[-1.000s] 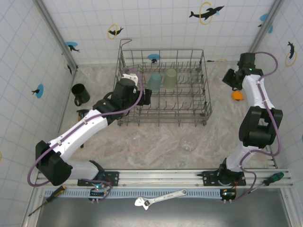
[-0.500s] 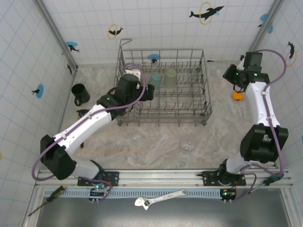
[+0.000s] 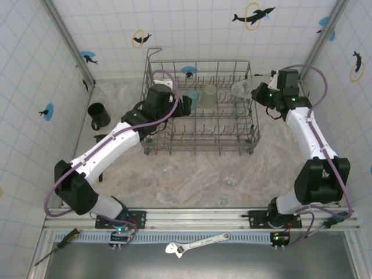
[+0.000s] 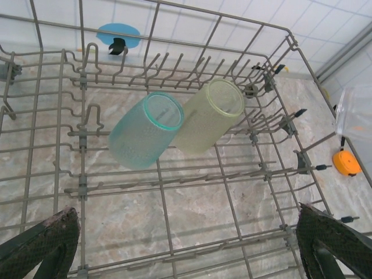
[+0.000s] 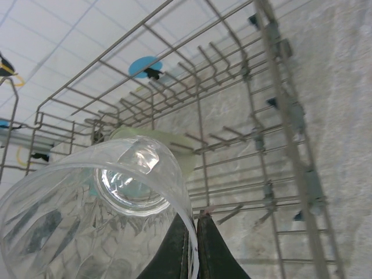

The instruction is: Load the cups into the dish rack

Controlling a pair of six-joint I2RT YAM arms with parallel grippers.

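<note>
So, from the top camera: over the last second my right arm has swung in from the right side of the table (image 3: pixel 174 174) to the far right corner of the dish rack (image 3: pixel 200 150), bringing a clear tumbler (image 3: pixel 244 88) with it. The cup is faint against the wire; I think it hangs at the rim, not yet inside. My left gripper (image 3: pixel 185 106) has crept further over the rack's left half. A black mug (image 3: pixel 99 115) and a second clear tumbler (image 3: pixel 231 176) wait outside on the table.

Left wrist: the fingers (image 4: pixel 40 244) are spread to their widest, holding nothing, above the teal tumbler (image 4: pixel 145 131) and pale green tumbler (image 4: pixel 209 116) lying close together in the rack.

Right wrist: the right gripper (image 5: pixel 195 244) is pinched tight on the clear tumbler's wall, rack tines beneath. By my reckoning a third cup is about to go in.
</note>
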